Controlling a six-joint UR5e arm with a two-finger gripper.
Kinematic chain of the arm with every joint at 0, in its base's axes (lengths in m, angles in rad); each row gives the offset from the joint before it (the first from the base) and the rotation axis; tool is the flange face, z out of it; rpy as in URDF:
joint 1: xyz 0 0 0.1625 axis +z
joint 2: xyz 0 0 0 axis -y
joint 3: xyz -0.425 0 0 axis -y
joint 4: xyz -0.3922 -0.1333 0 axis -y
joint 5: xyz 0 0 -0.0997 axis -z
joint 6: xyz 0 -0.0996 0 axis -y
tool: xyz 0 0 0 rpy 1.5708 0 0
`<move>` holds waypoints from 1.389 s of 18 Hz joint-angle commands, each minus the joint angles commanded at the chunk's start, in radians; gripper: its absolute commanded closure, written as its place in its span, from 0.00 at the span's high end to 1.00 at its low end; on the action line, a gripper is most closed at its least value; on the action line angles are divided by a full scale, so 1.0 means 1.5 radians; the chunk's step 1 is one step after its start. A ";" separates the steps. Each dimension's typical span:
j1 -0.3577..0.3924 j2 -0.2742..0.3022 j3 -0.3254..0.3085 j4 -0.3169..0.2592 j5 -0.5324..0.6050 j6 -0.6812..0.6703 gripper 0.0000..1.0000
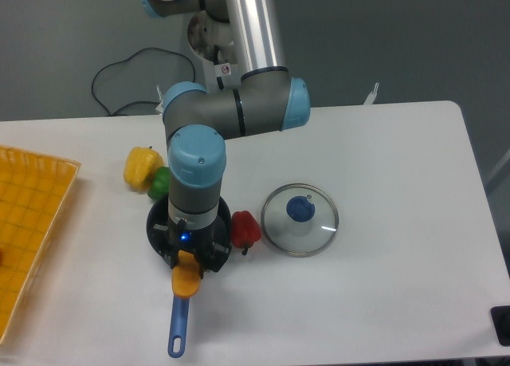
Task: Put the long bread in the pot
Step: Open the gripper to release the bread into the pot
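Observation:
The long bread shows as an orange-yellow rounded end hanging below my gripper, which points straight down and is shut on it. The bread hangs over the near rim of the pot, where the blue handle begins. The pot is a small black saucepan, and my wrist and gripper hide most of it. Its inside is hidden.
A red pepper lies just right of the pot. A yellow pepper and a green pepper sit at its far left. The glass lid with blue knob lies to the right. An orange basket lines the left edge.

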 joint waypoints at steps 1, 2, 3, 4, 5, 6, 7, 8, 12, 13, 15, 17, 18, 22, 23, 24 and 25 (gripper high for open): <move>0.000 0.001 0.000 -0.001 0.001 0.000 1.00; 0.000 0.001 0.000 -0.001 0.001 0.000 1.00; 0.000 0.002 0.000 0.000 0.001 0.000 1.00; 0.000 0.002 0.000 0.000 0.001 0.000 1.00; 0.000 0.003 0.000 0.000 0.001 0.000 1.00; 0.001 0.004 0.000 0.000 0.001 0.001 1.00; 0.001 0.006 0.001 0.000 0.001 0.001 1.00; 0.004 0.009 0.002 0.000 0.001 0.001 1.00; 0.024 0.041 0.004 0.000 0.000 0.028 1.00; 0.027 0.046 0.005 -0.001 0.000 0.063 1.00; 0.033 0.052 0.005 -0.008 0.001 0.118 1.00; 0.036 0.053 0.001 -0.009 0.001 0.132 1.00; 0.036 0.054 0.001 -0.009 0.001 0.135 1.00; 0.045 0.055 -0.001 -0.009 0.003 0.167 1.00; 0.047 0.056 -0.001 -0.010 0.003 0.176 1.00; 0.053 0.060 -0.003 -0.011 0.004 0.185 1.00; 0.058 0.067 -0.005 -0.014 0.014 0.202 1.00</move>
